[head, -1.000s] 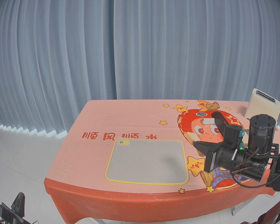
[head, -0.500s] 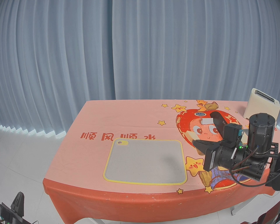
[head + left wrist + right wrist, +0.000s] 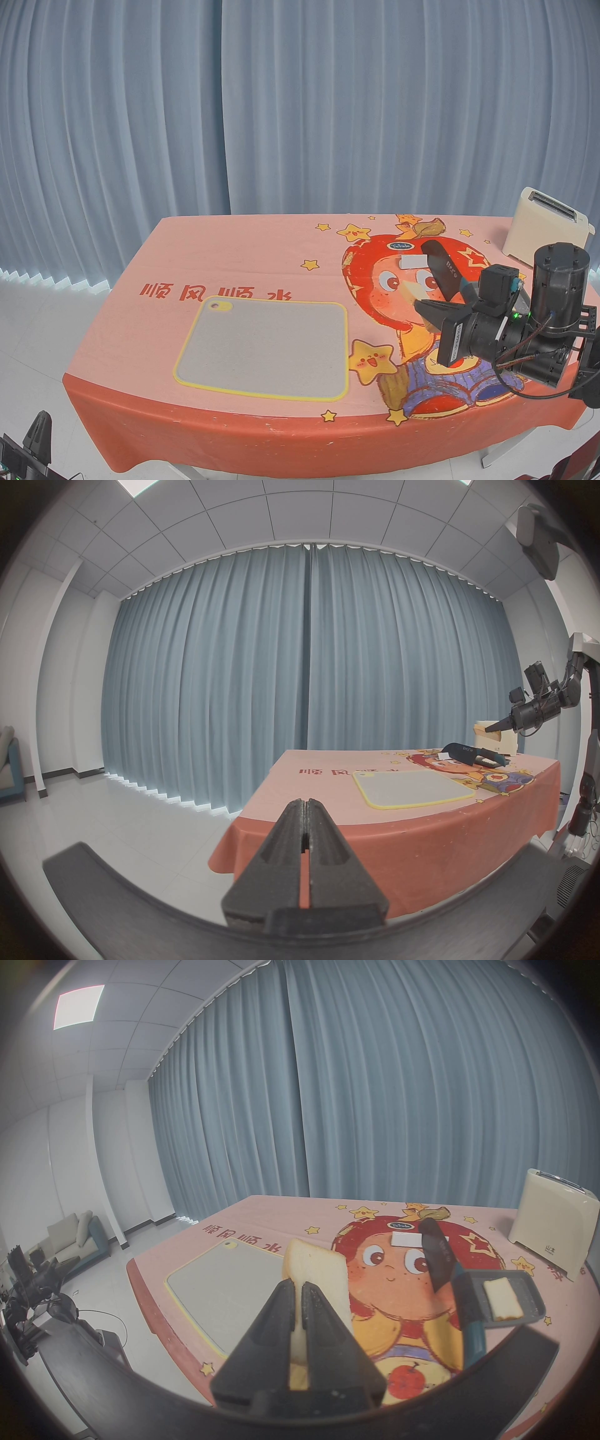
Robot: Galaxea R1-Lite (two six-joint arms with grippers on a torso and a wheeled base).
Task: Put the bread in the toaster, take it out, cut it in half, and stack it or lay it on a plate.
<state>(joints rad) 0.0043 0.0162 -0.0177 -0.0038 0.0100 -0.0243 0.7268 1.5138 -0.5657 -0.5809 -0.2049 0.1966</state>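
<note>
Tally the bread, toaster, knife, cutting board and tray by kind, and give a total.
Bread: 2, a held slice in the right gripper and a tray slice on the tray
Toaster: 1
Knife: 1
Cutting board: 1
Tray: 1
Total: 6

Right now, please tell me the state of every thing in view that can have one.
Right end effector: shut on the bread slice.
Bread slice: held upright above the table, uncut.
Left end effector: shut, empty, away from the table.
Toaster: upright, nothing sticking out of its slot.
Knife: lying on the table, not held.
Cutting board: flat, nothing on it.
Tray: holds a second slice, lying flat.
</note>
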